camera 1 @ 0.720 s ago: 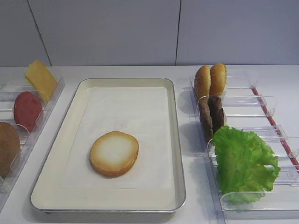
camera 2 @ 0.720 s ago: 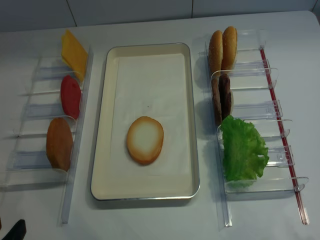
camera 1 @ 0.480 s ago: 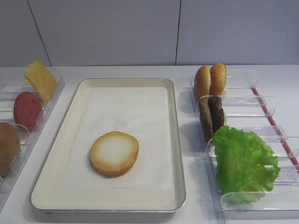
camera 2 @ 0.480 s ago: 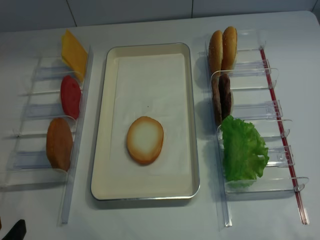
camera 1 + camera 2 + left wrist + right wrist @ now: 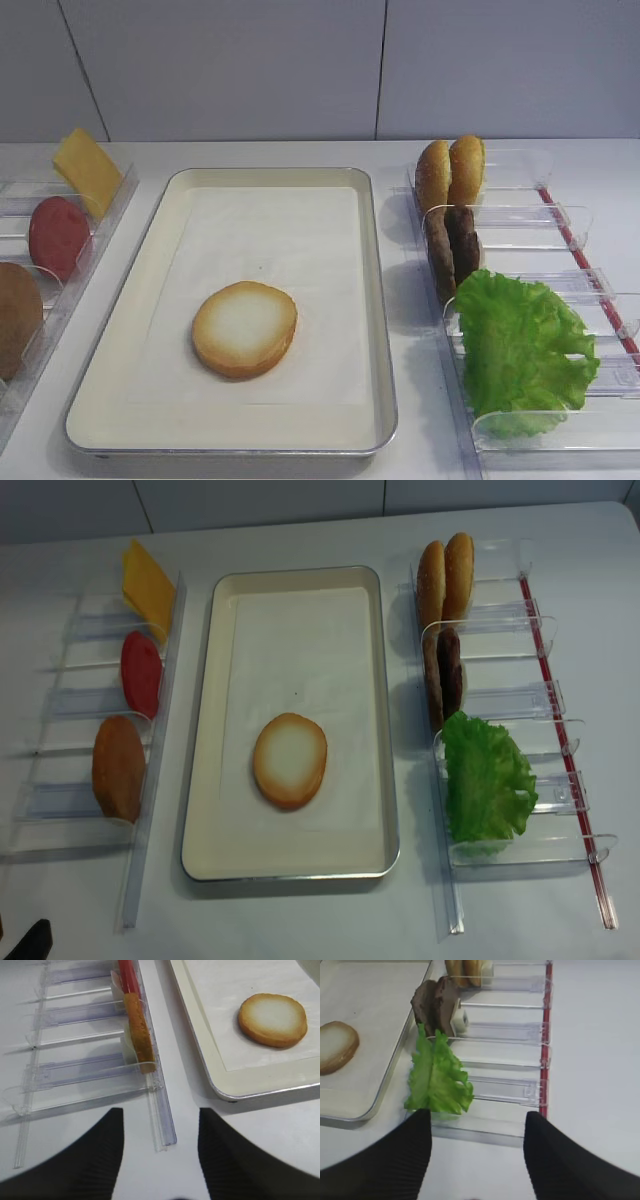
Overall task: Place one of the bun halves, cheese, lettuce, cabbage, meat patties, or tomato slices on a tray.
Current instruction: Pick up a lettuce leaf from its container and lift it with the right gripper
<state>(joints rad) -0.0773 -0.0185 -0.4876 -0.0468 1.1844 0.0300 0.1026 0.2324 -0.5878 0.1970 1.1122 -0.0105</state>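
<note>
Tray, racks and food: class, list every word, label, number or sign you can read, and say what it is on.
None can be read. The tray, its paper liner, the clear racks, the red strip and the food carry no print.

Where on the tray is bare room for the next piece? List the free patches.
On the tray, the far half of the paper liner beyond the bun half lies bare, as does a narrower strip along the near rim. Both side racks are crowded.
</note>
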